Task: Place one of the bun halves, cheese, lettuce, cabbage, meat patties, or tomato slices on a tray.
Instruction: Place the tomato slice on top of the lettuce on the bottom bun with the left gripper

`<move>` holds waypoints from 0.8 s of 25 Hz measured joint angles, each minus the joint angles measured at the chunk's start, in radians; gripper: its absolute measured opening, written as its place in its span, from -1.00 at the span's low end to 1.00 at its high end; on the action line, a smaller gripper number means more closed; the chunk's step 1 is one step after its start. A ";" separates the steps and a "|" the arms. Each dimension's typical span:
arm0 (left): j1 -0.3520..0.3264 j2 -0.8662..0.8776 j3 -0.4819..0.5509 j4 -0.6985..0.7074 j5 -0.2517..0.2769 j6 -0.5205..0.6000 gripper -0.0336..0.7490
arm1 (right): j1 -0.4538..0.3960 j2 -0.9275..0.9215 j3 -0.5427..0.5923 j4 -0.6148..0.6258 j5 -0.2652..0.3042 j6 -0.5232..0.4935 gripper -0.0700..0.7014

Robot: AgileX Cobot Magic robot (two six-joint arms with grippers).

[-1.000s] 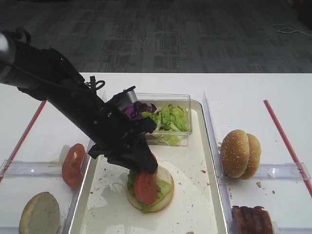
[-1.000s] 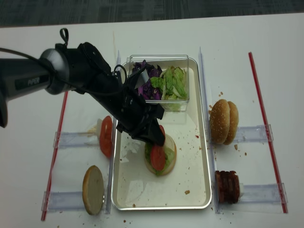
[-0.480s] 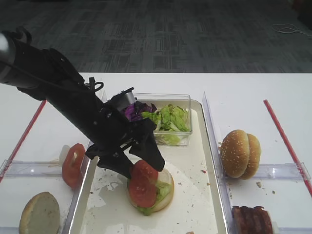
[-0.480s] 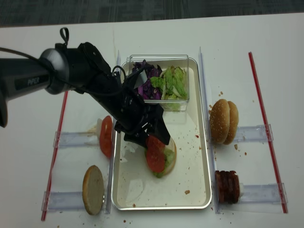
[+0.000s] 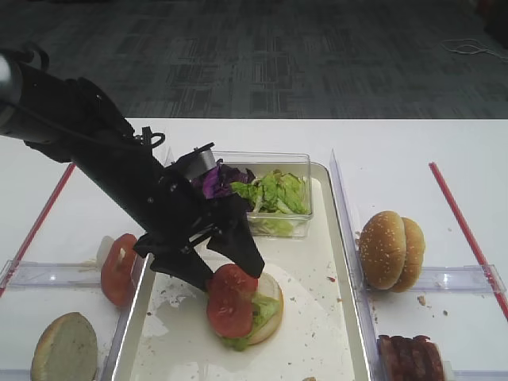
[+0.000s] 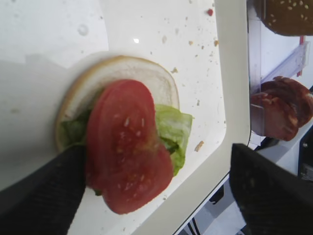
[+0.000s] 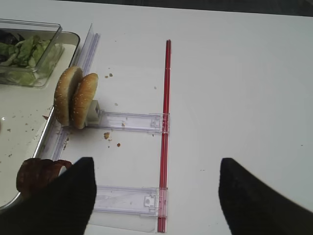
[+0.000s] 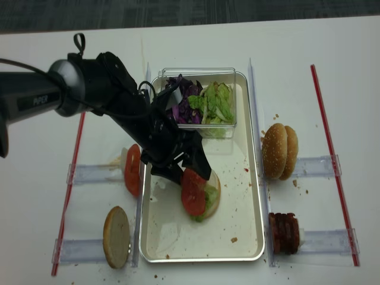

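Observation:
On the off-white tray (image 5: 333, 317) lies a bun half (image 5: 272, 305) with its cut face up, lettuce (image 6: 173, 129) on it and two overlapping tomato slices (image 5: 230, 300) on top, overhanging the left. My left gripper (image 5: 224, 274) stands open just above and behind the stack, one finger on each side of the slices and holding nothing. In the left wrist view the tomato slices lie close to the left finger (image 6: 44, 191). My right gripper (image 7: 156, 196) hangs open and empty over the table to the right of the tray.
A clear box (image 5: 305, 171) at the tray's far end holds purple cabbage (image 5: 218, 178) and lettuce (image 5: 274, 190). Two sesame bun halves (image 5: 391, 250) and meat patties (image 5: 410, 357) stand on rails to the right. More tomato slices (image 5: 119, 268) and a bun half (image 5: 63, 349) stand to the left.
My left gripper has opened and let go of the tomato slices, which now rest on the lettuce and bun. The gripper has shifted slightly left.

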 joint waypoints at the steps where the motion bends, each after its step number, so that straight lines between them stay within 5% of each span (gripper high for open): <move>1: 0.004 0.000 0.000 0.002 0.000 0.000 0.58 | 0.000 0.000 0.000 0.000 0.000 0.000 0.63; 20: 0.034 -0.090 -0.060 0.039 0.012 -0.023 0.58 | 0.000 0.000 0.000 0.000 0.002 -0.002 0.63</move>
